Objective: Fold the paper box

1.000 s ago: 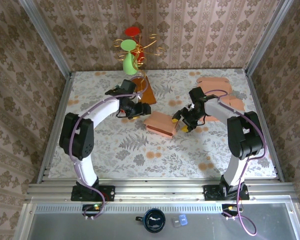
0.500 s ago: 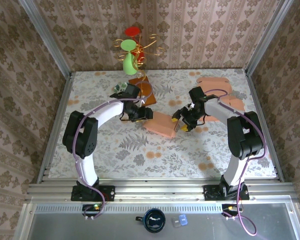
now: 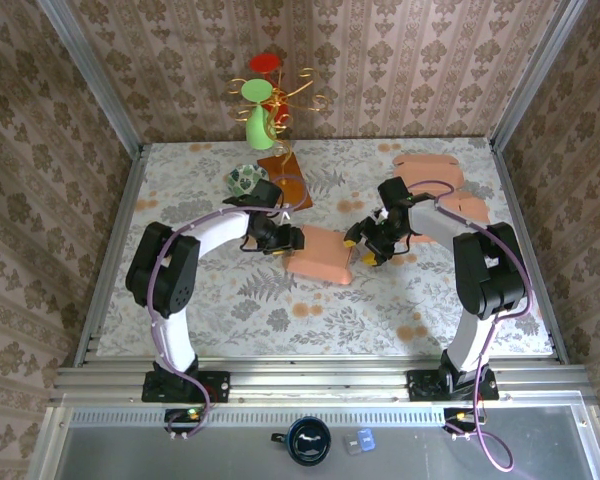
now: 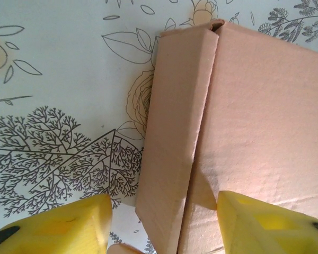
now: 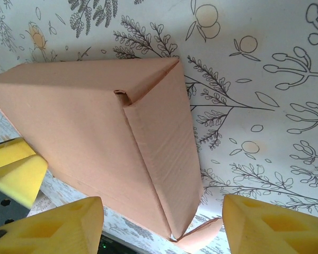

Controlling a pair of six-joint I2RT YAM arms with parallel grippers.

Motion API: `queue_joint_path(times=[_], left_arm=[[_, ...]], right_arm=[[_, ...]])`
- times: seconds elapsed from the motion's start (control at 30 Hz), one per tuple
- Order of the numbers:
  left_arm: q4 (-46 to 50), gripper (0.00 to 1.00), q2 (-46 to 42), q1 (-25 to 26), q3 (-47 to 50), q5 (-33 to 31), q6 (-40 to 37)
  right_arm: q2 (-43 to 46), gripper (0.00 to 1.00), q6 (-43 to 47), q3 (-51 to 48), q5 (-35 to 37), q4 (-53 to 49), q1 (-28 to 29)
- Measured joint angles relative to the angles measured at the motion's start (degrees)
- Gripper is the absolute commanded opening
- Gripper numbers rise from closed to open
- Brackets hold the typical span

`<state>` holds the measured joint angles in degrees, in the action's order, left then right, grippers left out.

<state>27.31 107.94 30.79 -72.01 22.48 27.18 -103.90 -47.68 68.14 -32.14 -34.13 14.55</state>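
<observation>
The left gripper (image 3: pixel 288 240) has come in from the upper left over the past second and now sits at the left end of the box (image 3: pixel 320 257), which lies in the middle of the tabletop (image 3: pixel 230 320). Its jaws have narrowed but remain apart, astride the folded side flap (image 4: pixel 175 132) without pinching it. The right gripper (image 3: pixel 364 246) has kept its place at the box's right end, jaws spread either side of the corner, gripping nothing. With both ends now bracketed, the left flap looks ready to be pressed or tucked in.
</observation>
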Motion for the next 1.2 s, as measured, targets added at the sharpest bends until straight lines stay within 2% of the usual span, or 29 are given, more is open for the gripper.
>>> queue_joint_path(times=[0.73,1.03,1.2], left_arm=[[-4.4,0.37,-2.4,0.7,3.9,0.2,2.3],[-5.1,0.30,-3.1,0.7,4.9,0.5,3.2],[-5.1,0.28,-3.2,0.7,5.0,0.7,3.3]], right_arm=[[-3.8,0.35,3.0,0.2,-1.9,2.3,1.5],[-4.1,0.27,4.5,0.5,-2.0,2.3,1.5],[-4.1,0.28,5.2,0.8,-1.9,1.8,1.5]])
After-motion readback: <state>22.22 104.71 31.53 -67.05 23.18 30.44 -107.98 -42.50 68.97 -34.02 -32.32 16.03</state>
